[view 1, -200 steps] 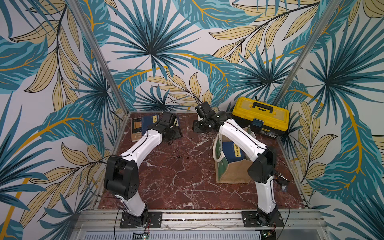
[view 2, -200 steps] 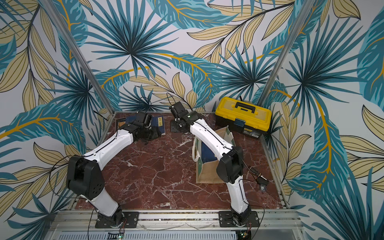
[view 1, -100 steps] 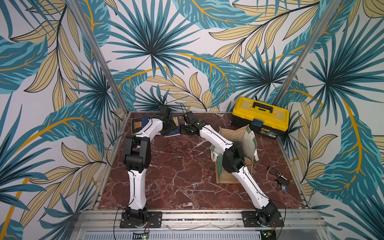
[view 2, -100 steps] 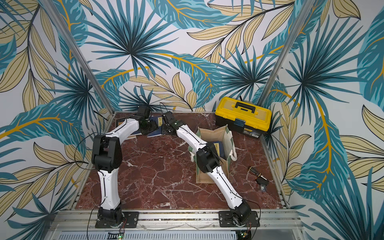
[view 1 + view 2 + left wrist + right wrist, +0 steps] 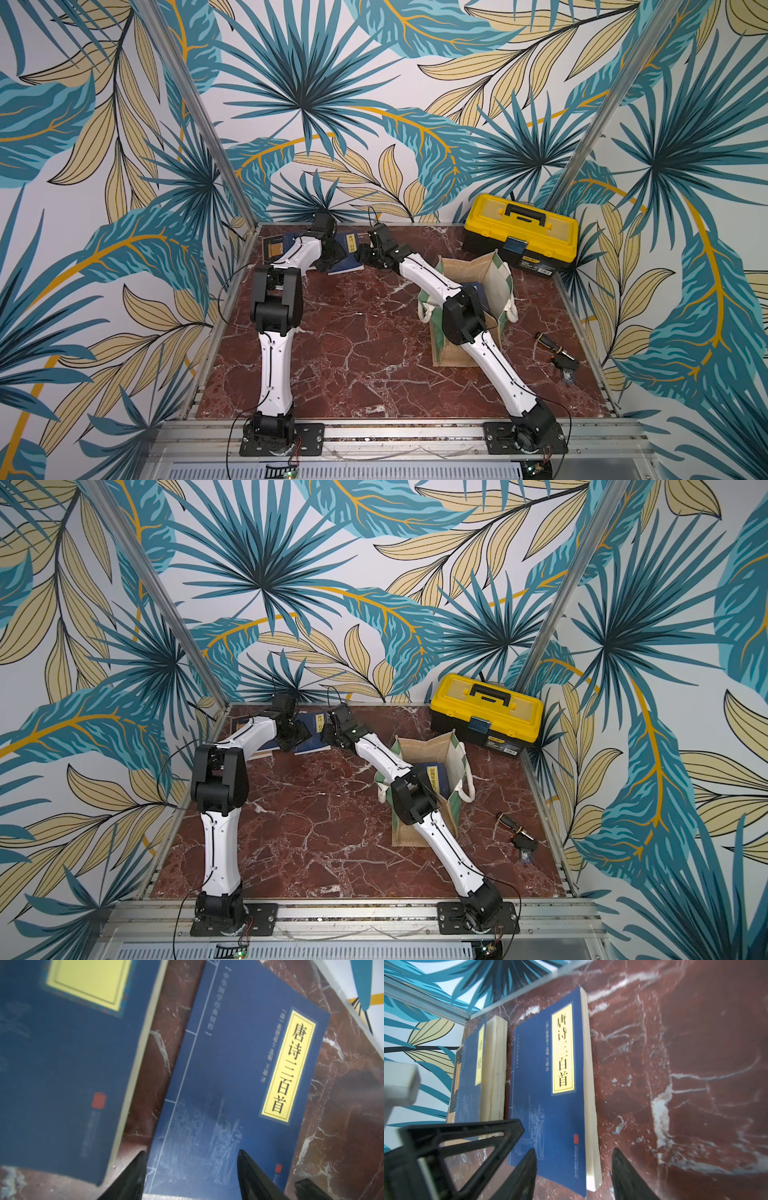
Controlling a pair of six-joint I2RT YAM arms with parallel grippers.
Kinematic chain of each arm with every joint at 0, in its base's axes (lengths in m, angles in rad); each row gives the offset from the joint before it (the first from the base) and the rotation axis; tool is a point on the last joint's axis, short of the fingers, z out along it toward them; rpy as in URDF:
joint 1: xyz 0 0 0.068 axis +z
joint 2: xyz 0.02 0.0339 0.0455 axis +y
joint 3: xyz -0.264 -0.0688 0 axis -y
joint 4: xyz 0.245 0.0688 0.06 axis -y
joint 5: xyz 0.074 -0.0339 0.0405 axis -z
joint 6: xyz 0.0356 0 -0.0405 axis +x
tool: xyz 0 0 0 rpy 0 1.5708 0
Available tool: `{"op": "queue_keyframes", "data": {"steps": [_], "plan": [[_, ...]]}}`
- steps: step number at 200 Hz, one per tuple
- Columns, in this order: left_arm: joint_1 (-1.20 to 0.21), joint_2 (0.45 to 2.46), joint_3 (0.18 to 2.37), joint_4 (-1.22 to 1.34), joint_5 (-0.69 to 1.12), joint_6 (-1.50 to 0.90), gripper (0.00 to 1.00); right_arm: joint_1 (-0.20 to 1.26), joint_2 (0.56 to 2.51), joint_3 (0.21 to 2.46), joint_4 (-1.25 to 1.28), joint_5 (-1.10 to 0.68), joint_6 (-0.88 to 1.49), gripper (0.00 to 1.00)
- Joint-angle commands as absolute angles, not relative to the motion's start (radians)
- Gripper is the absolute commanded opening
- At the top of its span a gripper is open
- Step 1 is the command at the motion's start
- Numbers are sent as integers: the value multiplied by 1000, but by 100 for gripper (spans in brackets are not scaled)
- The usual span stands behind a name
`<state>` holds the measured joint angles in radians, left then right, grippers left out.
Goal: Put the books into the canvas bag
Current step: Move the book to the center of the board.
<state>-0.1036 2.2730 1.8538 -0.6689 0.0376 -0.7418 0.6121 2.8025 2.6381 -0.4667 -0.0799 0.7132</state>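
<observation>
stack's top book (image 5: 68, 1084) blurred, cropped, bagged book (image 5: 438, 776) partly hidden

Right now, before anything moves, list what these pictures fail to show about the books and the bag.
- Back-corner books: in both top views the left arm covers them; count unclear.
- Canvas bag: the right arm crosses its mouth; only one navy book shows, anything beneath is hidden.
- Stack's top book, left wrist view: blurred, label cut off by the edge.
- Small dark tool: too small to identify.
</observation>
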Motion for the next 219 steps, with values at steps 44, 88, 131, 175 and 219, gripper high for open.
{"op": "queue_keyframes", "data": {"steps": [44,88,131,175,219], "plan": [[-103,2296,1869,-679,43,-735,70,611,2869,2646,-455,-155,784,48],[-104,2318,1860,-678,150,-731,67,612,2829,2613,-489,-175,733,40],[-114,2273,1784,-678,219,-714,63,612,2722,2439,-466,-181,702,20],[-140,2172,1646,-652,267,-711,62,614,2576,2274,-521,-192,647,19],[-211,2017,1442,-597,298,-718,62,625,2332,1937,-517,-178,643,19]]}}
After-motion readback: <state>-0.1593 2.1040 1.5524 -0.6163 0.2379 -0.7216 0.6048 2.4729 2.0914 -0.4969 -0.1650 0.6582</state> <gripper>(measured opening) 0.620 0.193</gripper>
